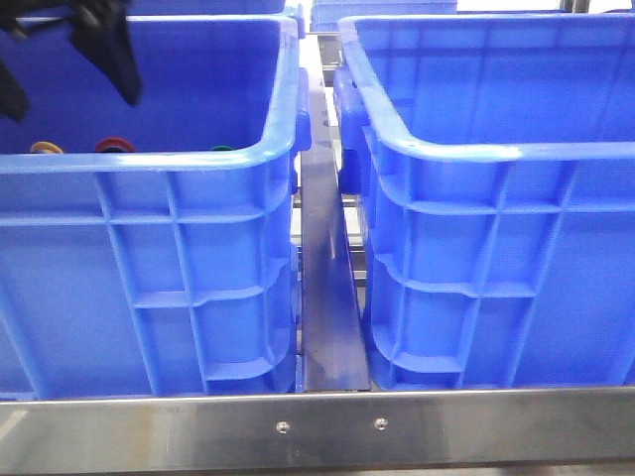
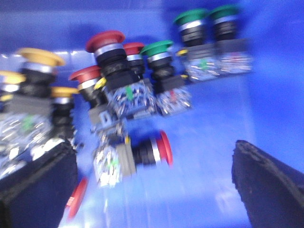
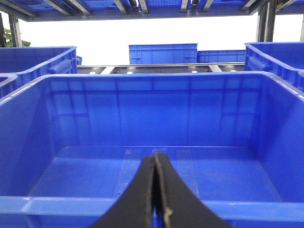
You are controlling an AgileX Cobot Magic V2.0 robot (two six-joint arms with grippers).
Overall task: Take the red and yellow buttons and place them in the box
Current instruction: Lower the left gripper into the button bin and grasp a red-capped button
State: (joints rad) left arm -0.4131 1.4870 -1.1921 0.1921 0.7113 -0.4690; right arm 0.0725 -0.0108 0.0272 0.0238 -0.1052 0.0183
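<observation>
The left blue crate (image 1: pixel 149 164) holds several push buttons; a yellow cap (image 1: pixel 45 148) and a red cap (image 1: pixel 114 145) peek over its near rim. My left gripper (image 1: pixel 71 104) hangs open inside this crate. In the left wrist view, my left gripper (image 2: pixel 151 164) is open and empty, its fingers (image 2: pixel 33 185) wide apart. A red button (image 2: pixel 142 154) lies on its side between them on the crate floor. More red buttons (image 2: pixel 105 45) and yellow buttons (image 2: pixel 40 59) stand behind it. My right gripper (image 3: pixel 156 185) is shut and empty, just above the near rim of the empty right box (image 3: pixel 152 114), which also shows in the front view (image 1: pixel 496 149).
Green buttons (image 2: pixel 191 21) stand at the back of the cluster, and a green cap (image 1: pixel 220 149) shows at the left crate's rim. A metal rail (image 1: pixel 327 297) runs between the crates and a steel bar (image 1: pixel 317 426) crosses in front. More blue crates (image 3: pixel 163 53) stand behind.
</observation>
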